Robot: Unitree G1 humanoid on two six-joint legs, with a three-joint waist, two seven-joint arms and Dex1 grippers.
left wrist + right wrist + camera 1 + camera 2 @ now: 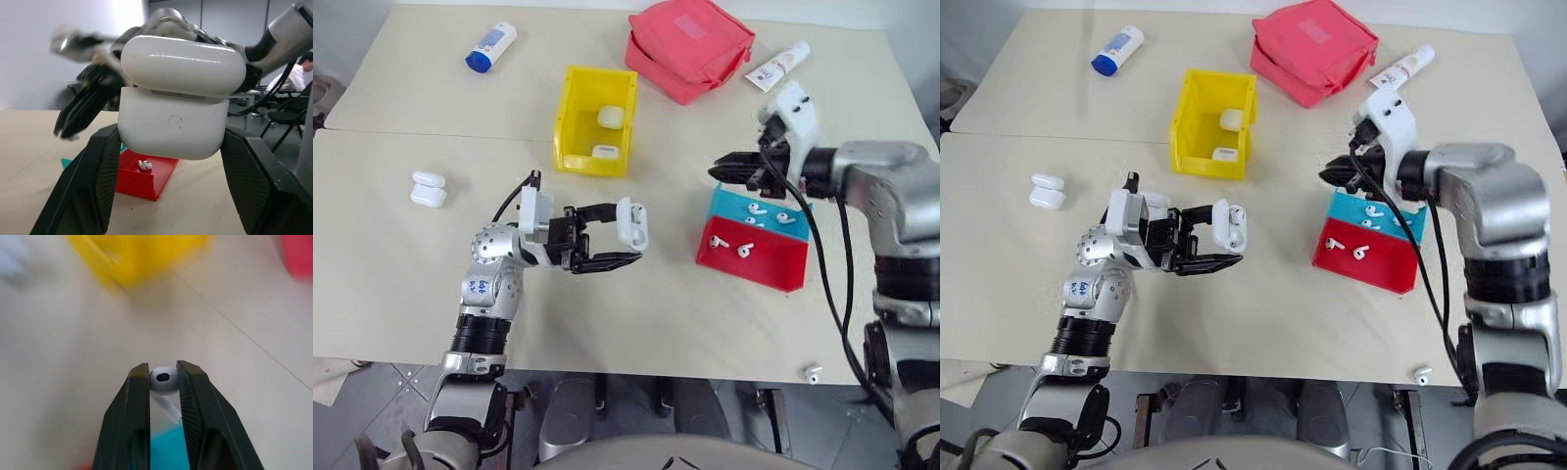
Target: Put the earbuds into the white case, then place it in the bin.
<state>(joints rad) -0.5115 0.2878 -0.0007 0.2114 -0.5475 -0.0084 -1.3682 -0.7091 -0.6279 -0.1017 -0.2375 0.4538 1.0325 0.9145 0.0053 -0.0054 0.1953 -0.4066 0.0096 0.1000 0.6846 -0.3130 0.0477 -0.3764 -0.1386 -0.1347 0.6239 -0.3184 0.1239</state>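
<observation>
Spare case (pixel 428 189): one white case lies open at the far left of the surface (pixel 411 284), well apart from our arms.
Bottle (pixel 490 47): a white-and-blue bottle rests at the far left corner; we take it as no part of the job.
Left gripper (pixel 612 238): our left jaws are clenched on the white case (pixel 631 223), held clear above the surface with its lid hinged up, the opening turned toward our right arm.
Bin (pixel 574 122): the yellow bin stands beyond the left gripper; two cases (pixel 608 132) already lie inside it.
Pouch (pixel 690 47): a red fabric pouch sits past the bin, with a white tube (pixel 777 67) just beside it.
Trays (pixel 754 240): a low blue tray and a low red tray sit side by side; we count several earbuds (pixel 731 246) left in them.
Right gripper (pixel 164 377): our right jaws pinch one earbud (pixel 164 384) by its head, stem hanging down, raised above the blue tray.
Stray earbud (pixel 813 373): one more lies near the front edge of the surface, at the right.
Progress: we judge one cycle half done. The held earbud is not yet in the open case.
Remaining: seat the earbuds, shut the lid, drop the case in the bin, then see to the spare case.
</observation>
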